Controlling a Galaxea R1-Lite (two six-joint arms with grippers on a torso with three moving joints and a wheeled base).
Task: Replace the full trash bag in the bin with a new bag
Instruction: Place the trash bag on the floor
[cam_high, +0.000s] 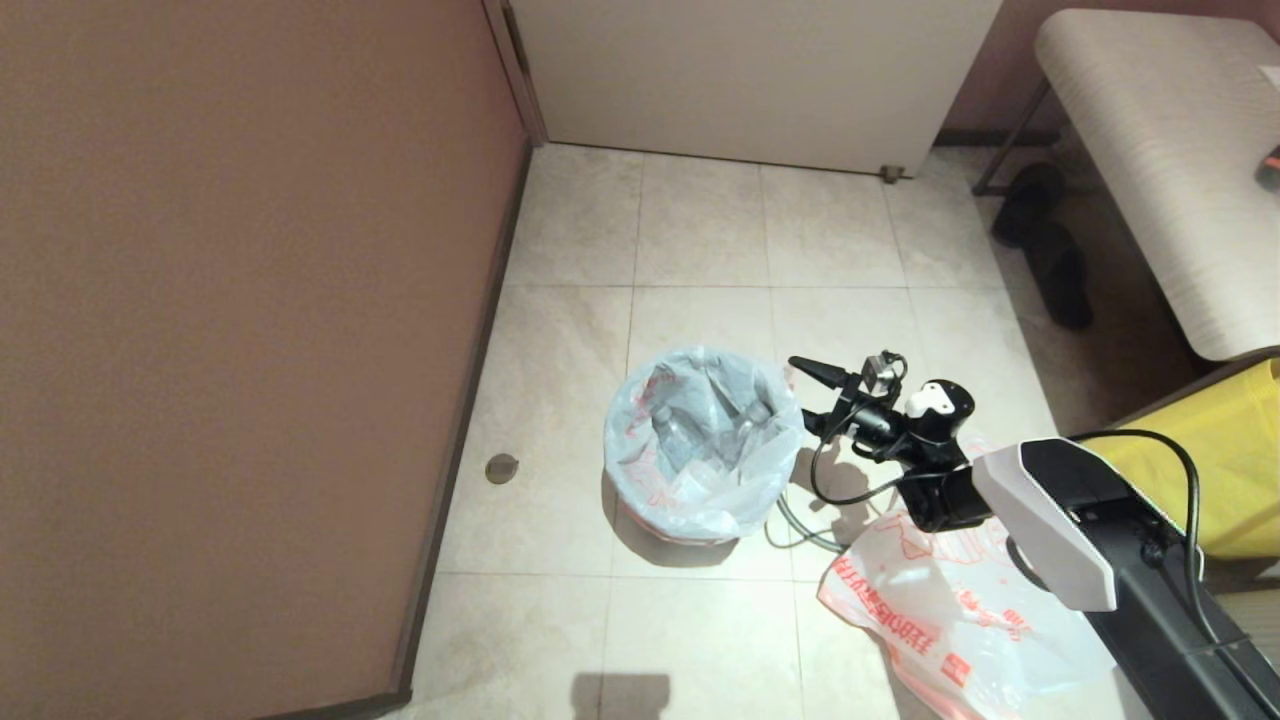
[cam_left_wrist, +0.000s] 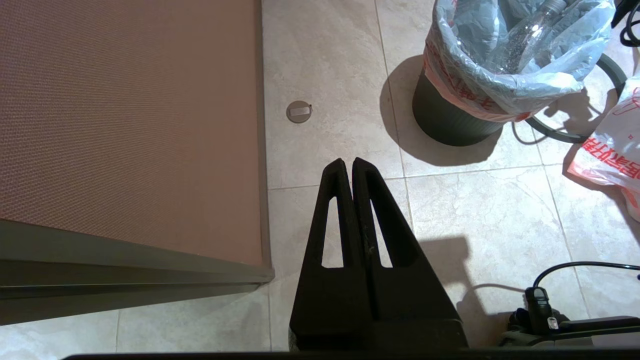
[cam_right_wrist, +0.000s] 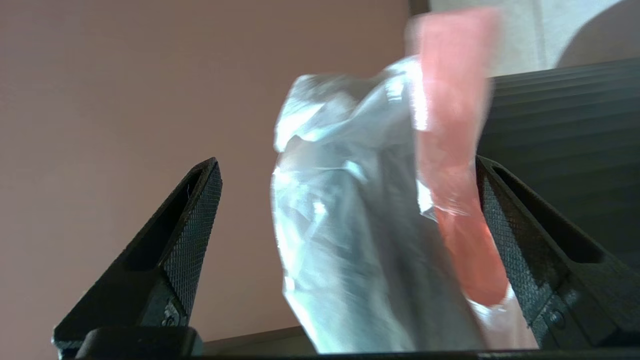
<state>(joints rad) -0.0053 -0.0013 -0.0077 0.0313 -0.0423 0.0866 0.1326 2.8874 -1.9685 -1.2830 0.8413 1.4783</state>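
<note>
Two bags matter here, and you are working the first of them. The full trash bag (cam_high: 700, 440) sits in the bin (cam_left_wrist: 450, 122), its mouth folded down over the top and clear bottles showing inside. The new bag (cam_high: 940, 610) lies flat on the floor tiles just beside the bin, on the robot's right, partly under your right arm. A grey ring (cam_left_wrist: 607, 70) lies on the floor against the bin's right side.

Your right gripper (cam_high: 812, 395) is at the bin's right edge, jaws spread wide. In the right wrist view a gathered fold of the bag's white film and one pink-red handle (cam_right_wrist: 452, 150) stand between the two fingers (cam_right_wrist: 197, 220), but nothing is pinched: the film clears the one finger widely and the handle hangs close to the other. Your left gripper (cam_left_wrist: 348, 167) is parked high over bare tile near the brown wall panel (cam_left_wrist: 130, 125), fingers pressed together and empty.

So the step in hand looks like taking hold of the full bag to lift it out. The next move calls for closing on the handle and the bunched film together, not on a single thin layer that may tear or slip. Then pull straight up, slowly, because the bin looks light and could rise or tip with the bag.
</note>
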